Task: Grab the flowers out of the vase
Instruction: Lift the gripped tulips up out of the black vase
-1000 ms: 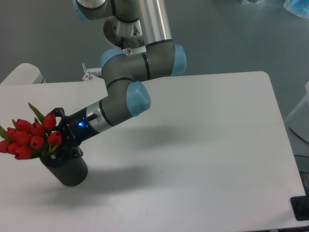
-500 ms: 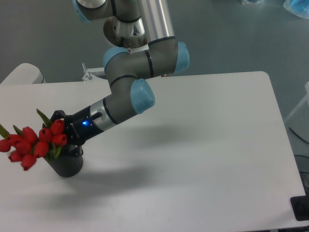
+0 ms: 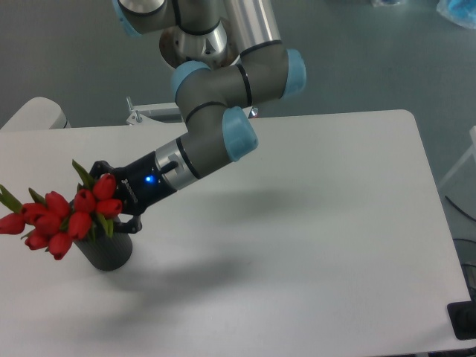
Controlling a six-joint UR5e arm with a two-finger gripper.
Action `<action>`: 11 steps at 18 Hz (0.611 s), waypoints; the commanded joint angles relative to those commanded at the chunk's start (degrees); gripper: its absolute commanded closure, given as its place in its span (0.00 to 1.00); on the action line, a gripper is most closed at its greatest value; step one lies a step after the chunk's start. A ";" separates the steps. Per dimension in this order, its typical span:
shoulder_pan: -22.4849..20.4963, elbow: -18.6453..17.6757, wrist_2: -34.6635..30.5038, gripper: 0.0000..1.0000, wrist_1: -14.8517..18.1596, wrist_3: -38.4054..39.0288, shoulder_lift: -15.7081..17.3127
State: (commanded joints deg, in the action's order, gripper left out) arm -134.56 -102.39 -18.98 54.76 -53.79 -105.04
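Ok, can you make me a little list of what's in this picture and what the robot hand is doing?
flowers: red tulips, leaning left out of the vase
vase: black, held above the table's front left
hand: at the flower bunch just above the vase; closed to hold the vase up
table: white
light: blue dot glowing on the arm's wrist

A white, matte rectangular table with rounded corners [image 3: 320, 223] lies under a single object: a short matte black cylindrical vase [image 3: 108, 251], which the gripper holds above the tabletop. The vase hangs close to the table's front left corner, well apart from the far right corner. A soft grey shadow lies on the white surface just to the right of the vase.
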 joint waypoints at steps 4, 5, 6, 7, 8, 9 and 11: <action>0.00 0.00 2.45 0.78 0.00 1.85 2.29; 0.09 0.09 2.90 0.78 0.00 1.85 2.38; 0.09 0.09 3.25 0.78 0.00 1.85 2.55; 0.09 0.17 3.69 0.78 -0.09 1.68 2.64; 0.09 0.44 4.13 0.78 -0.09 1.67 2.64; -0.09 0.61 4.65 0.78 -0.09 1.67 2.56; -0.26 0.97 5.62 0.78 -0.17 1.59 2.64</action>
State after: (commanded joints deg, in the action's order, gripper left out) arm -134.82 -101.43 -13.36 54.58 -52.21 -102.39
